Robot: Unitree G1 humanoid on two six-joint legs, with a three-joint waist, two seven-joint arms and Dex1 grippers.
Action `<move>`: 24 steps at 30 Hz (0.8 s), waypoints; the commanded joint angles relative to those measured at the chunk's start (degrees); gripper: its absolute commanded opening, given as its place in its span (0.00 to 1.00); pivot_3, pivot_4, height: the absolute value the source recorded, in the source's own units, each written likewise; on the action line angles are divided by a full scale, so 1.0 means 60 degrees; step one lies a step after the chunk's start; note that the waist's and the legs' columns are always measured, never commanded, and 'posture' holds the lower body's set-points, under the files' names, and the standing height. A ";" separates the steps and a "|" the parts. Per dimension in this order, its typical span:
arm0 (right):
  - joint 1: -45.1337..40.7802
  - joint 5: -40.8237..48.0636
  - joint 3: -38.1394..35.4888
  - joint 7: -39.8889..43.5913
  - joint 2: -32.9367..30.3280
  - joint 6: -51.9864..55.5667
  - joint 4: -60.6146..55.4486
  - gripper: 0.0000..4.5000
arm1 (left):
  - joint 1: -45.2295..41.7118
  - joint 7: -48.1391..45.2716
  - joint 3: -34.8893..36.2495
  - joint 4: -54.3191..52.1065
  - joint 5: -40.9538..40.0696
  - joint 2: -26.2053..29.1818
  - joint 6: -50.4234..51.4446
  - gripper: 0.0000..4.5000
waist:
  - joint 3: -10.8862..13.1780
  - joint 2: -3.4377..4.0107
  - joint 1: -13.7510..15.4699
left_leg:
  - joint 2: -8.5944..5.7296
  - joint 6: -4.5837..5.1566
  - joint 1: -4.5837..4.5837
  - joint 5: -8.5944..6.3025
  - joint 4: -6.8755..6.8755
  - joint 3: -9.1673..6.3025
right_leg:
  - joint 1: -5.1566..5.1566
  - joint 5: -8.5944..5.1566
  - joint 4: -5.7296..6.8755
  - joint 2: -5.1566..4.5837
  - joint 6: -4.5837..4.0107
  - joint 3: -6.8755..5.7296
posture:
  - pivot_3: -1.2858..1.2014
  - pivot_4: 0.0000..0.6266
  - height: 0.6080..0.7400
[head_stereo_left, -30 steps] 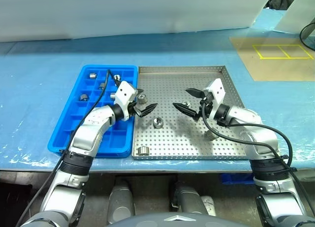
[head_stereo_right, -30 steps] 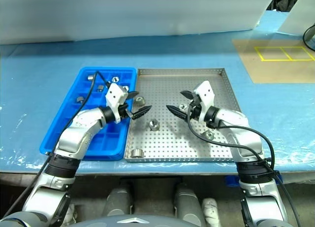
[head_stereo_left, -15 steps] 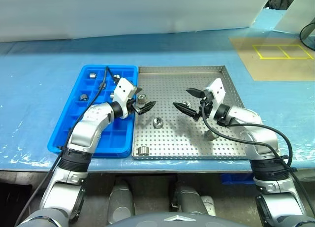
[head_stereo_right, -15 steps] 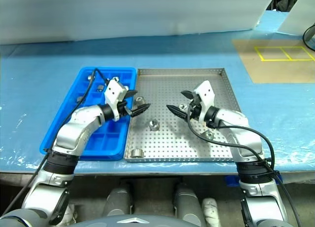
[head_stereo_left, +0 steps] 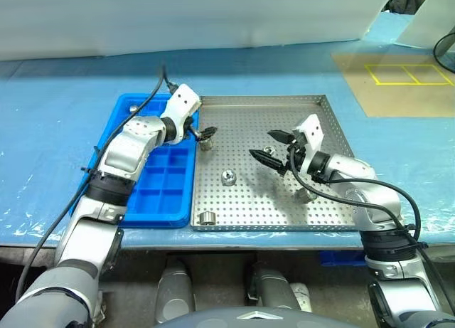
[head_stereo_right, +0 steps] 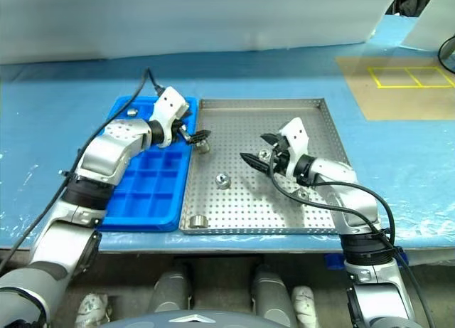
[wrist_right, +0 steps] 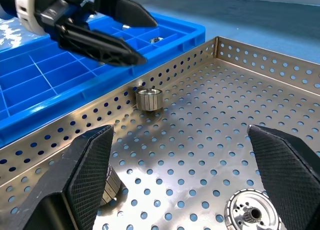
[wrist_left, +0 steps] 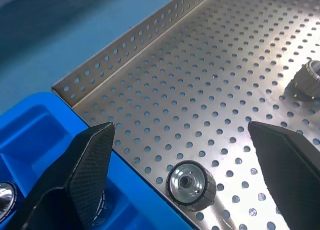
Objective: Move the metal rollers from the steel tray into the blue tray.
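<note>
The steel tray [head_stereo_left: 313, 107] lies at mid-table with the blue tray [head_stereo_left: 160, 200] against its left side. Several metal rollers lie loose on the perforated floor: one by the left rim [head_stereo_left: 206, 144], one nearer the middle [head_stereo_left: 228, 176], one at the front left [head_stereo_left: 207, 217]. My left gripper [head_stereo_left: 204, 134] hangs open just above the roller by the left rim [wrist_left: 186, 182], which sits between its fingers in the left wrist view. My right gripper [head_stereo_left: 261, 144] stands open over the tray's middle, holding nothing, with a roller [wrist_right: 250, 212] just below it. At least one roller [head_stereo_left: 134, 109] rests in a far compartment of the blue tray.
Both trays sit on a blue table cover. A tan mat with yellow outlines [head_stereo_left: 398, 86] lies at the back right, and a white panel [head_stereo_left: 192, 18] runs along the back. A black cable [head_stereo_left: 153, 104] trails over the blue tray from my left wrist.
My left arm has reached forward along the seam between the trays, and its open gripper now hangs over the roller by the left rim. The right arm has kept still.
</note>
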 commanded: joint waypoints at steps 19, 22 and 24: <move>0.0369 0.0165 -0.0130 -0.0462 0.0038 0.0039 -0.0873 0.97 | -0.2681 -0.2730 -0.1655 0.5015 0.2614 -0.0450 -0.4387 1.00 | 0.0001 -0.0001 0.0009 | -0.0005 0.0000 -0.0004 0.0000 0.0001 -0.0007 | 0.0007 0.0001 -0.0003 -0.0002 0.0000 0.0000 | 0.43 0.24 1.00; 0.0393 0.0178 -0.0118 -0.0483 0.0052 0.0050 -0.0907 0.97 | -0.2832 -0.2924 -0.1877 0.5462 0.3045 -0.0441 -0.4715 1.00 | 0.0001 -0.0001 0.0003 | -0.0005 0.0000 -0.0003 0.0000 0.0000 -0.0007 | 0.0007 0.0002 -0.0002 -0.0001 0.0000 -0.0001 | 0.43 0.24 1.00; 0.0425 0.0189 -0.0115 -0.0490 0.0055 0.0065 -0.0942 0.97 | -0.2979 -0.3048 -0.2034 0.5768 0.3352 -0.0423 -0.4923 1.00 | 0.0001 -0.0001 0.0006 | -0.0004 0.0000 -0.0002 0.0000 0.0000 -0.0007 | 0.0007 0.0002 -0.0002 -0.0002 -0.0001 -0.0001 | 0.43 0.24 1.00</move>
